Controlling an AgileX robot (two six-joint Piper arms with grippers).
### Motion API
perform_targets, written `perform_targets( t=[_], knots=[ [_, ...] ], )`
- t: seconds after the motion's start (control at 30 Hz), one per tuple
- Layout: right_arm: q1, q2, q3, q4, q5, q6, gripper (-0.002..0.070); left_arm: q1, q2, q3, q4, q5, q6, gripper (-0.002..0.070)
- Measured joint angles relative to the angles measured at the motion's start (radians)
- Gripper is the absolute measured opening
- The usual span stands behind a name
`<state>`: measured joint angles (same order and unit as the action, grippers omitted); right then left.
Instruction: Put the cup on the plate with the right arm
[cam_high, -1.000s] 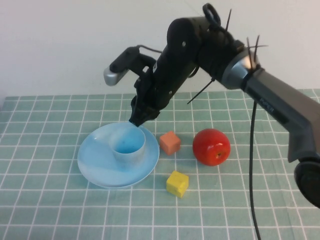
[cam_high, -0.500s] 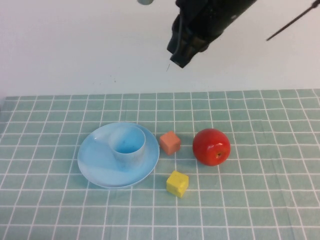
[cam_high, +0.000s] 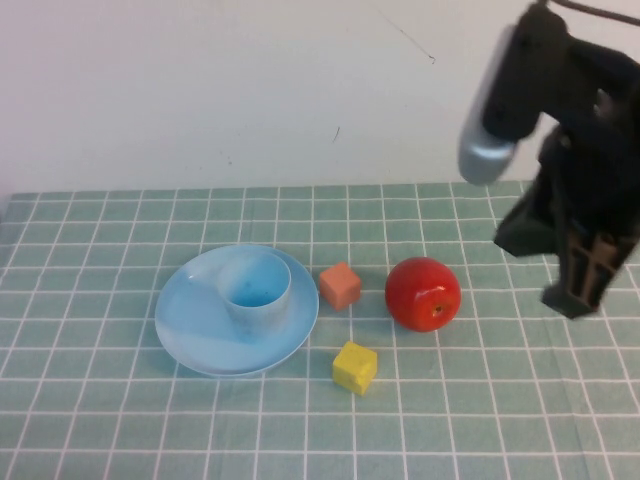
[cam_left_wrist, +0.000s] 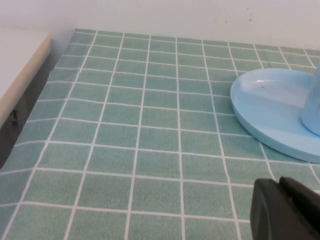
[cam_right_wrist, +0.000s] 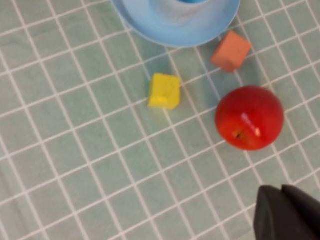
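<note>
- You are seeing no brand, label or legible writing on anything in these views.
- The small light blue plastic cup (cam_high: 257, 291), handleless and slightly tapered, is standing upright on the round, shallow light blue plastic plate (cam_high: 196, 328), toward the plate's far right part; its smooth inside is showing a deeper blue.
- In the left wrist view only a sliver of the cup (cam_left_wrist: 313, 110) is showing at the frame edge, and the plate (cam_left_wrist: 265, 110) is cut off there too.
- In the right wrist view the plate (cam_right_wrist: 150, 23) and cup (cam_right_wrist: 178, 7) are cropped by the frame edge.
- The plate is lying on a green cloth with a white grid (cam_high: 120, 420), its surface looking matte and faintly woven.
- A glossy red apple (cam_high: 423, 293), an orange cube (cam_high: 340, 285) and a yellow cube (cam_high: 355, 367) are sitting to the right of the plate, none touching it.
- The right arm (cam_high: 570, 150), black and bulky with a grey rounded cap, is hanging above the table's right side, well apart from the cup.
- The right gripper (cam_high: 585, 280) is pointing down, right of the apple; you cannot tell how its claw is standing, since only a dark corner of it (cam_right_wrist: 287, 212) is showing in its own wrist view.
- The left gripper (cam_left_wrist: 285, 210) is showing only as a black corner low over the cloth near the plate; its claw's state cannot be told either.
</note>
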<state>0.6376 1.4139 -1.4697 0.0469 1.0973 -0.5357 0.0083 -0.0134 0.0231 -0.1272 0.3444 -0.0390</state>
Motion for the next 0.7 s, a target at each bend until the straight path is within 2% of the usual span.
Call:
perform_targets(
  t=[0.23,0.4,0.7],
  knots=[
    [0.0,-0.224,0.265,0.031,-0.006,0.063,0.0001,0.0,0.0,0.0,0.0,0.0,0.0,-0.0003],
    [0.0,-0.272,0.298,0.137,0.126,0.082,0.0001,0.0,0.0,0.0,0.0,0.0,0.002,-0.0003],
    [0.0,-0.275,0.304,0.109,0.14,0.029,0.0,0.0,0.0,0.0,0.0,0.0,0.002,-0.0003]
  ],
)
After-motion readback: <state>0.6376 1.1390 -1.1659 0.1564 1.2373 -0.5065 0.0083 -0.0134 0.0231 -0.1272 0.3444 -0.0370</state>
